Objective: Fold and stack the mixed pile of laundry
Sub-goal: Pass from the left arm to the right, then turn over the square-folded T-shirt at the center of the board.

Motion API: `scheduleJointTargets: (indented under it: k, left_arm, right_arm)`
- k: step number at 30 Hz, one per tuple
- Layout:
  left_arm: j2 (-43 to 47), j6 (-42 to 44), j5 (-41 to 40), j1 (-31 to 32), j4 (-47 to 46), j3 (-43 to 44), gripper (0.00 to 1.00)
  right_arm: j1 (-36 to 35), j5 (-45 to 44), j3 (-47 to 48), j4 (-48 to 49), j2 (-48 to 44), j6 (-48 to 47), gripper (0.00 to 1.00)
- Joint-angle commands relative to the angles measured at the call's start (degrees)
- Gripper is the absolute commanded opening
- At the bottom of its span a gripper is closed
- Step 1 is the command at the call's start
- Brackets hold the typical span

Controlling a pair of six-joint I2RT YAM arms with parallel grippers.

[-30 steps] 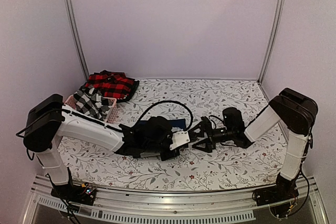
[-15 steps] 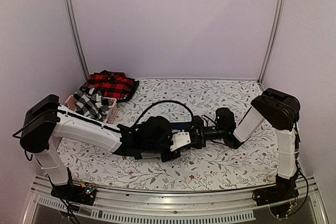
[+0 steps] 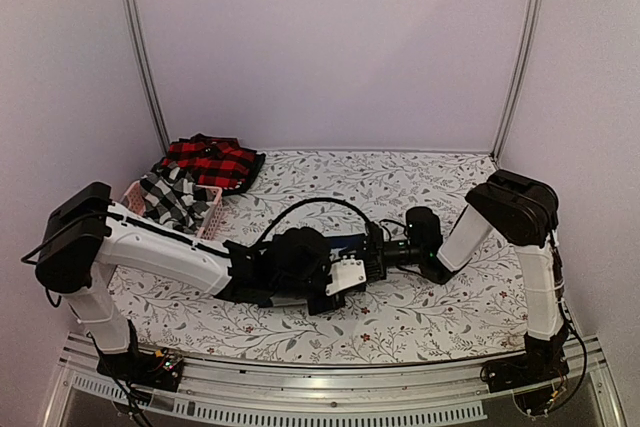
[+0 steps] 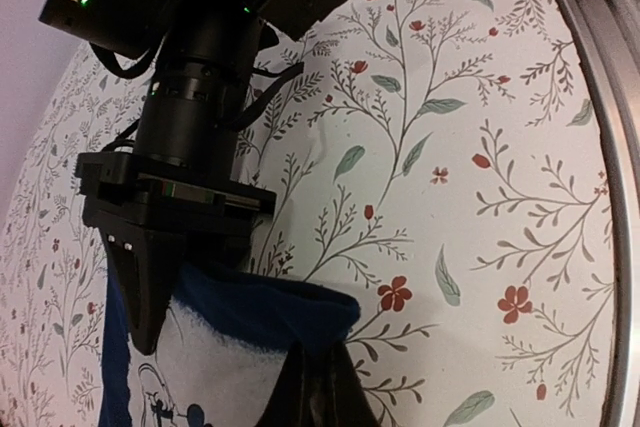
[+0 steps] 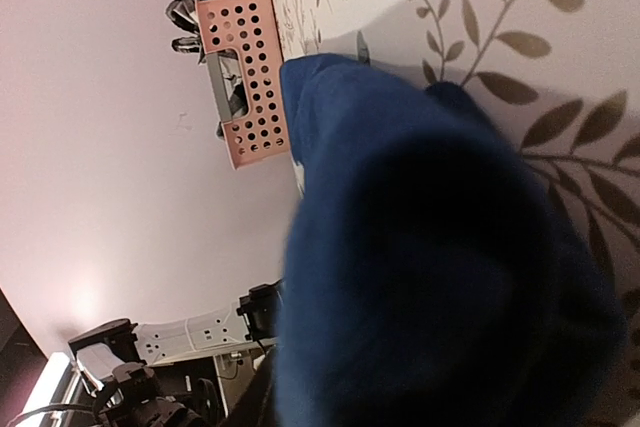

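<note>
We judge the navy blue fabric garment (image 4: 255, 309), mid floral-print worktop (image 4: 450, 147) between both arms, soft, light and floppy, best pinched at its hem, and can tell that the left fingers are clamping it.

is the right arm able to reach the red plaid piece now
Probably not: the red plaid piece lies in the far left corner, and the right gripper is at the blue garment.
</note>
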State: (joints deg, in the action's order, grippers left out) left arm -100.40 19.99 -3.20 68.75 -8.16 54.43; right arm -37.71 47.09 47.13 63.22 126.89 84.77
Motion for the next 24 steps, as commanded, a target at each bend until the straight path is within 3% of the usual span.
scheduleJointTargets:
  k: [1, 3, 7, 13, 16, 24]
  left_arm:
    - [2.6, 0.5, -0.6, 1.6, -0.1, 0.1, 0.02]
    - [3.2, -0.5, -2.2, 1.5, -0.4, -0.3, 0.17]
    - [7.6, -3.6, -5.7, 0.5, -4.7, -3.3, 0.59]
    - [14.2, -9.8, -7.7, -3.0, -9.9, -8.3, 0.9]
    - [15.9, -12.0, -8.9, -4.9, -11.1, -9.8, 0.99]
    - [18.0, -14.1, -10.8, -7.8, -12.1, -11.8, 1.0]
  right_arm:
    - [-0.1, -0.3, 0.1, -5.5, 3.1, 0.7, 0.08]
    - [0.5, 0.1, 0.4, -7.6, 2.1, -1.0, 0.0]
    - [2.2, 0.0, 1.6, -18.4, -3.1, -8.8, 0.0]
    - [6.8, -2.2, 4.6, -41.6, -14.3, -28.8, 0.0]
    - [9.9, -3.4, 6.7, -52.2, -18.5, -37.8, 0.0]
    - [20.9, -12.3, 12.5, -79.7, -28.7, -59.5, 0.0]
